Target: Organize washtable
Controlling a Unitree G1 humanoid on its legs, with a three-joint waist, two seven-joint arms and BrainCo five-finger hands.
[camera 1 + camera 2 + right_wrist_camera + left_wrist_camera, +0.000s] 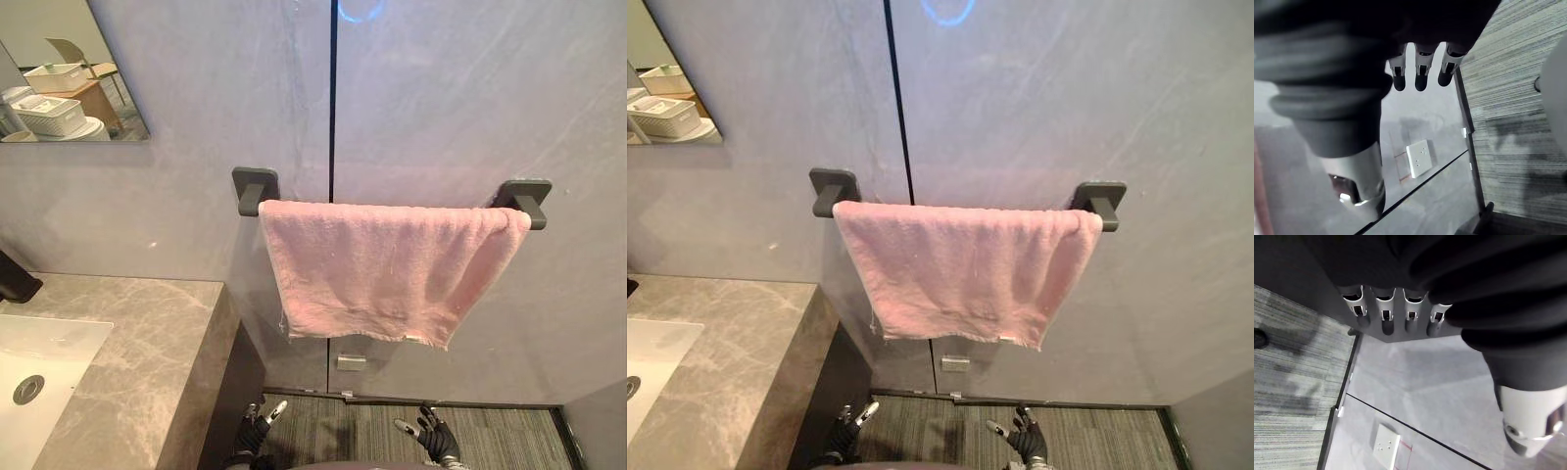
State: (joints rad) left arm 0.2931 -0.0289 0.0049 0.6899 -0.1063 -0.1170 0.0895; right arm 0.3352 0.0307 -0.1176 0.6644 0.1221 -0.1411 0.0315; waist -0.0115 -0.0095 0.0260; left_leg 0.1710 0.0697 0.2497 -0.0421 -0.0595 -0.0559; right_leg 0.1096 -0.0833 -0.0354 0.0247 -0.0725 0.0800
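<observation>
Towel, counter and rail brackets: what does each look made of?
Towel: pink terry cloth, judging by the fuzzy nap and soft drape. Counter: grey-brown stone or a stone-look slab, with pale veins and a dull sheen. Brackets: dark grey and matte, metal or plastic; the look leaves that open.

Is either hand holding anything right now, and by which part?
Nothing is held: the left hand and right hand hang open near the floor, and the pink towel drapes over the wall bar untouched.

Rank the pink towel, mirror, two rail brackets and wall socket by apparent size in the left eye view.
Pink towel
Mirror, partly cut off
Left bracket and right bracket, about alike
Wall socket
</observation>
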